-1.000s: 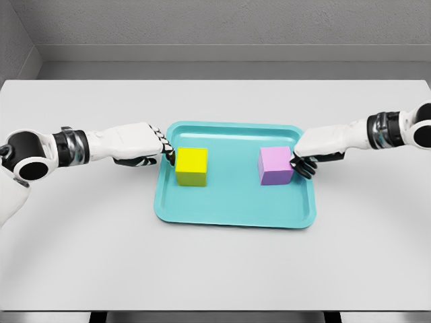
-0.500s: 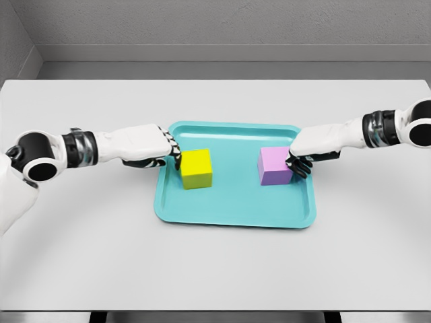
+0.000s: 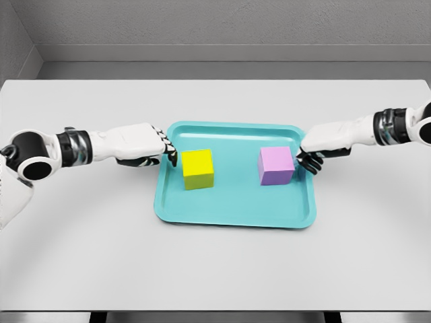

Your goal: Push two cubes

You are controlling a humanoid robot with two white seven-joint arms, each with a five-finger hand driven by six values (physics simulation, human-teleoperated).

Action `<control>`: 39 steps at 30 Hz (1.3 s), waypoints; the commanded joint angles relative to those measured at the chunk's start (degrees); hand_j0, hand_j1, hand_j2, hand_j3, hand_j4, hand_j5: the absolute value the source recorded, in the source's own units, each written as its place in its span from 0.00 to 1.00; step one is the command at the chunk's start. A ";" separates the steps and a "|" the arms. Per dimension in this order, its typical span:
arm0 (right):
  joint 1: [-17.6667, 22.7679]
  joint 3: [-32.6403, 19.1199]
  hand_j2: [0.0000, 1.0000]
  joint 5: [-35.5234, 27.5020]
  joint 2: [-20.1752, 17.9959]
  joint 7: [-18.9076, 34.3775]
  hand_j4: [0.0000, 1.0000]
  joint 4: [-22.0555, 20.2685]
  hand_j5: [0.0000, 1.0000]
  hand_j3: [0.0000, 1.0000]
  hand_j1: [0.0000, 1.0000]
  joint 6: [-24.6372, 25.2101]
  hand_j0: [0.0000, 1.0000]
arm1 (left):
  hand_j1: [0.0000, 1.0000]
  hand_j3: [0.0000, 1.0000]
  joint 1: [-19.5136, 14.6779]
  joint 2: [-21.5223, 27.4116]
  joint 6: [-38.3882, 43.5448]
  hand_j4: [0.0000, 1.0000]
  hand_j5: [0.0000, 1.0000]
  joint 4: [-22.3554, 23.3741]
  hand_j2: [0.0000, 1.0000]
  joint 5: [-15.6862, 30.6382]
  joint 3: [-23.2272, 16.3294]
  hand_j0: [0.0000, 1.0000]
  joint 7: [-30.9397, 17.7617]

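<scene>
The table (image 3: 215,262) was pale grey, matte & wide, w/ a grey wall behind it and a darker strip along the far edge. A teal tray (image 3: 236,214) w/ rounded corners and a low rim sat near the middle of the table. In the tray's left half stood the yellow cube (image 3: 198,168), turned a bit askew to the tray's edges; in the right half stood the purple cube (image 3: 276,165), roughly square to them. The two were well apart, w/ bare tray floor between. My left robot hand (image 3: 145,145) lay just outside the tray's left rim, its dark fingertips (image 3: 171,157) curled down over the rim, holding nothing, near the yellow cube but w/ a small gap, not touching. My right robot hand (image 3: 326,143) was at the tray's right rim, fingers (image 3: 311,163) curled under, gripping nothing, just beside the purple cube's right face; I couldn't tell whether they touched it, though a sliver of tray seemed to show between. Both forearms reached in low over the table from either side.
</scene>
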 commanded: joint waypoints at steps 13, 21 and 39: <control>0.09 2.25 0.13 3.68 2.42 -0.01 0.13 3.00 0.13 0.13 0.13 0.13 0.13 | 0.54 0.54 -0.70 -4.60 0.15 0.54 0.54 1.63 0.54 0.21 -0.29 0.54 0.02; 0.09 2.25 0.13 3.86 3.83 -0.01 0.13 2.74 0.13 0.13 0.13 0.13 0.13 | 0.54 0.54 -0.26 -2.23 0.15 0.54 0.54 0.40 0.54 0.65 -0.03 0.54 0.02; -0.53 2.42 0.13 4.21 4.36 -0.01 0.13 1.51 0.13 0.13 0.13 0.13 0.13 | 0.54 0.54 2.02 -5.22 0.15 0.54 0.54 0.48 0.54 0.91 -0.38 0.54 0.02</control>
